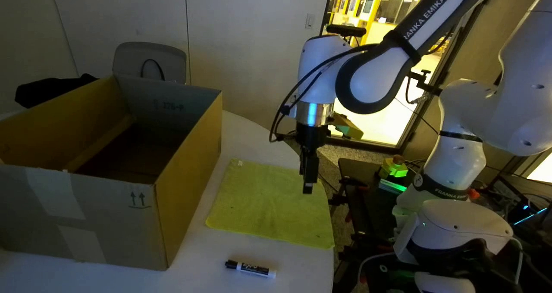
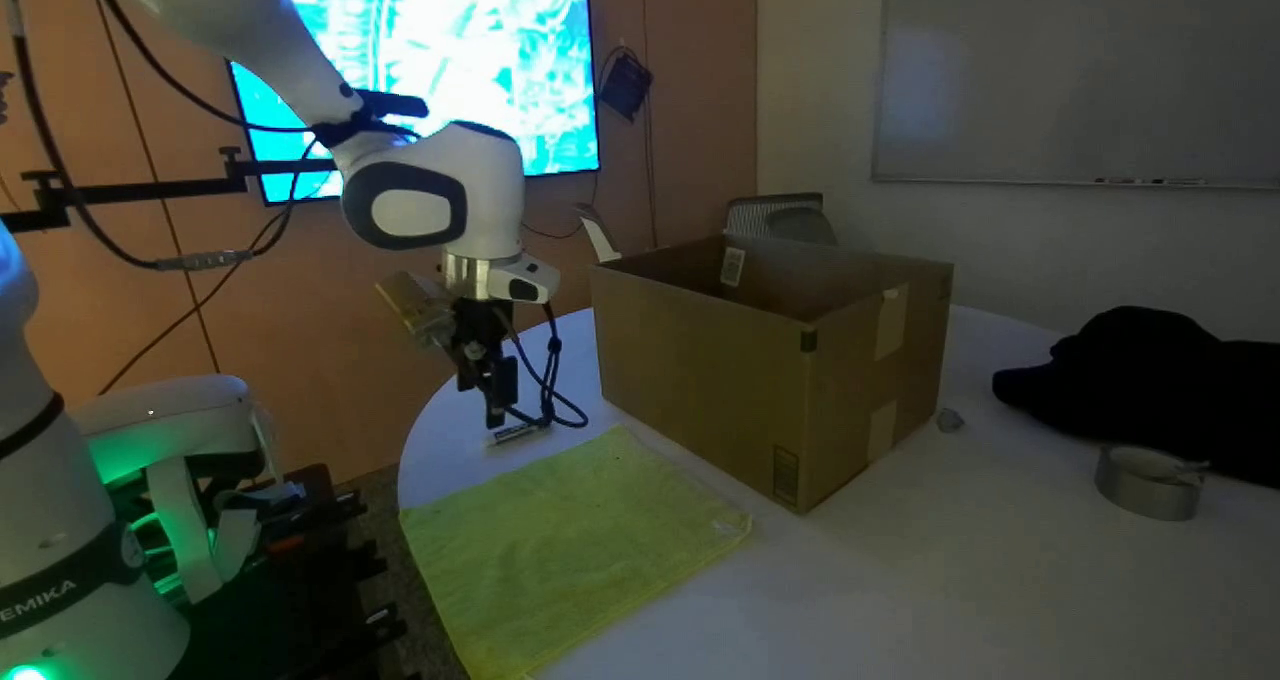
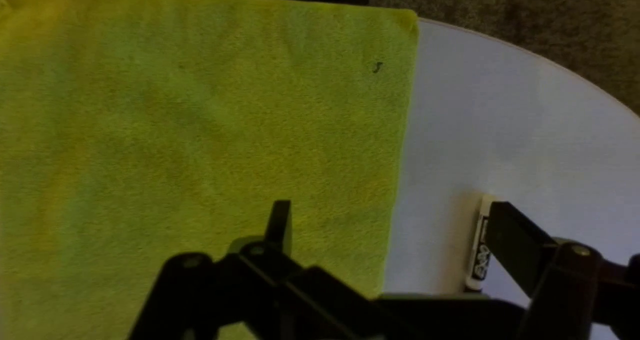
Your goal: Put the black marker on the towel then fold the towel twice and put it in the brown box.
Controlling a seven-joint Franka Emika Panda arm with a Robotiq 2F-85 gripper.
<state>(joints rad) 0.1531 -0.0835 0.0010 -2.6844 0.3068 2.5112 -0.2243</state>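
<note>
The black marker (image 1: 250,269) lies on the table beside the towel; it has a black cap, a white body and a black label. It also shows in the other views (image 2: 517,433) (image 3: 480,247), partly covered by a finger in the wrist view. The yellow towel (image 1: 267,202) lies flat and unfolded, also in view here (image 2: 580,550) and in the wrist view (image 3: 225,120). The brown box (image 1: 108,228) stands open beside the towel (image 2: 700,390). My gripper (image 3: 392,220) is open and empty, pointing down above the towel's marker-side edge (image 1: 308,185) (image 2: 497,415).
The round white table (image 1: 194,271) has its edge close to the towel and marker. A black cloth (image 2: 1150,390), a roll of tape (image 2: 1148,485) and a small grey lump (image 2: 950,420) lie beyond the box. A grey chair (image 1: 148,54) stands behind the box.
</note>
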